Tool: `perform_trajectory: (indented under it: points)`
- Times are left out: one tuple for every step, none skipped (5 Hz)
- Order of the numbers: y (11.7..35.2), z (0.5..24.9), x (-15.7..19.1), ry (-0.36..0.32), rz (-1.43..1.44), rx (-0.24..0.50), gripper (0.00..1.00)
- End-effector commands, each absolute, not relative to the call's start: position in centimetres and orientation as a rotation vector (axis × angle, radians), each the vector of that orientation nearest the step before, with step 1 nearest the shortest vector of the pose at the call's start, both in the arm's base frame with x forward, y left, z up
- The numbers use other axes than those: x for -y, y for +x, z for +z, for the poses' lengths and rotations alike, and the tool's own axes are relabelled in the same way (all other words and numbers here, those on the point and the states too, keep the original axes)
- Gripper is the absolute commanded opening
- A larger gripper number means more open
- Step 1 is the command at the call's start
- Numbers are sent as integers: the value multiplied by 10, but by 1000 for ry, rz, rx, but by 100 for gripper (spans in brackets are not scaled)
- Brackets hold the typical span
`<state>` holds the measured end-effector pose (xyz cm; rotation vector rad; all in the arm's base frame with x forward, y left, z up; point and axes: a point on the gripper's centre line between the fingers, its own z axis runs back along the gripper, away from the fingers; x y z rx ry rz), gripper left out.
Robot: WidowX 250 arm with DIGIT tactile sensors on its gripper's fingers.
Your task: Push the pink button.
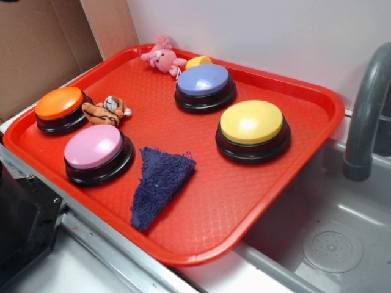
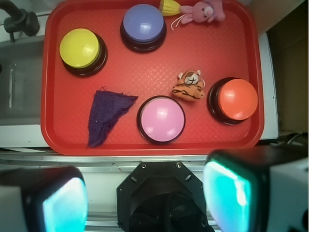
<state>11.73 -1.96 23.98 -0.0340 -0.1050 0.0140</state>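
Observation:
The pink button (image 1: 95, 147) (image 2: 161, 119) is a light-pink dome on a black base, near the front left of the red tray (image 1: 244, 201) (image 2: 217, 53). In the wrist view my gripper (image 2: 145, 198) hangs high above the robot's black base, short of the tray's near edge, with the pink button ahead and slightly right. Its two teal pads (image 2: 65, 205) stand wide apart with nothing between them. The gripper itself does not show in the exterior view.
On the tray also sit an orange button (image 1: 59, 104) (image 2: 237, 99), a purple-blue button (image 1: 203, 81) (image 2: 143, 23), a yellow button (image 1: 252, 123) (image 2: 79, 48), a tiger plush (image 1: 107, 110) (image 2: 189, 86), a pink bunny (image 1: 162, 58) (image 2: 203, 11), and a dark blue cloth (image 1: 157, 183) (image 2: 106, 116). A grey faucet (image 1: 366, 104) and sink lie to the right.

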Motion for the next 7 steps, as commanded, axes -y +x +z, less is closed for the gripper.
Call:
perform_trajectory:
  points:
    - [117,240,20,-34,14,105,100]
    - [127,190,9,-15,35,60,100]
    - [138,145,1,47,17,92,100]
    - [154,108,-3,76,1,107,100]
    - [170,81,2,87,-17,90,100]
    - [177,65,-3,83,-33,87,100]
    - [172,46,-13,76,-132,71,100]
